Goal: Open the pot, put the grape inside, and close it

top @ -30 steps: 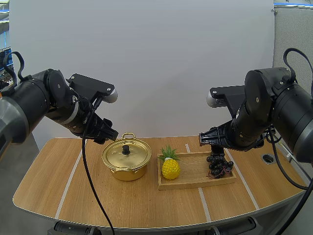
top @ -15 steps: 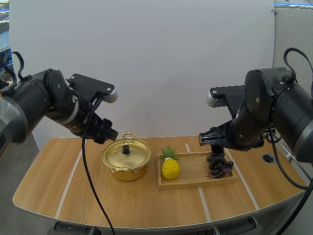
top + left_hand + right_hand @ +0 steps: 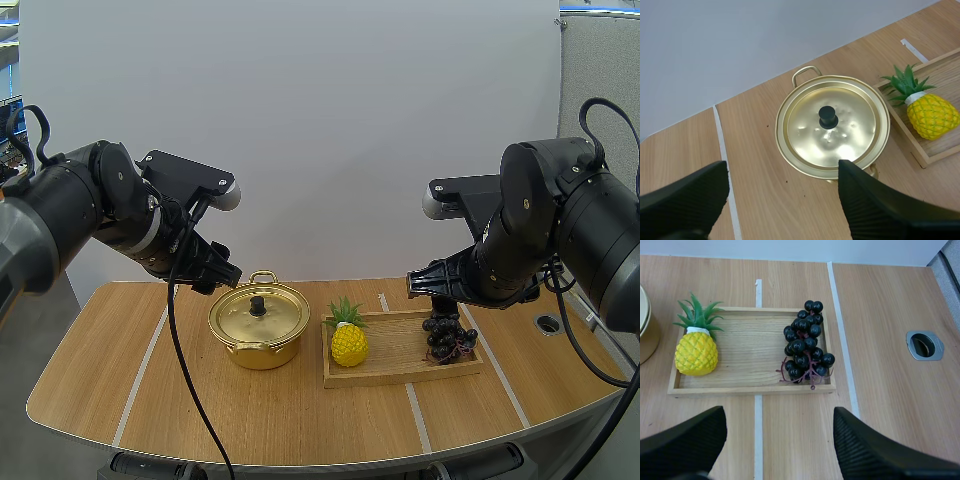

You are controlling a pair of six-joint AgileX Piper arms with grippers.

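The pot (image 3: pixel 258 325) is found on the bench (image 3: pixel 120 380), just beside the wooden tray (image 3: pixel 750 385), and its lid (image 3: pixel 832 127) is on, so the opening step is judged as not yet begun. The left hand (image 3: pixel 782 167) is held above the pot and a little behind it. It is released, with its fingers (image 3: pixel 685 192) wide apart and nothing between them. The black knob (image 3: pixel 828 116) at the middle of the lid lies forward of and below this hand, well to the right of the midline between the two fingers. A descent toward the knob is therefore what the next move is thought to need, and the left arm is clearly the nearer one for it.

The grapes (image 3: pixel 806 342) are lying in the tray, at the end far from the pot, while a toy pineapple (image 3: pixel 696 352) is at the end near it. The long axis of the bunch runs across the tray, from its near rim toward its far rim. The right hand (image 3: pixel 779 412) is held over this end, also released and empty.

The knob and the seating of the lid are shown best from the left wrist, though it cannot be fully confirmed that the lid sits flush all around. How the bunch lies is given by the right wrist view. The height of both hands above the bench is given by the high view.
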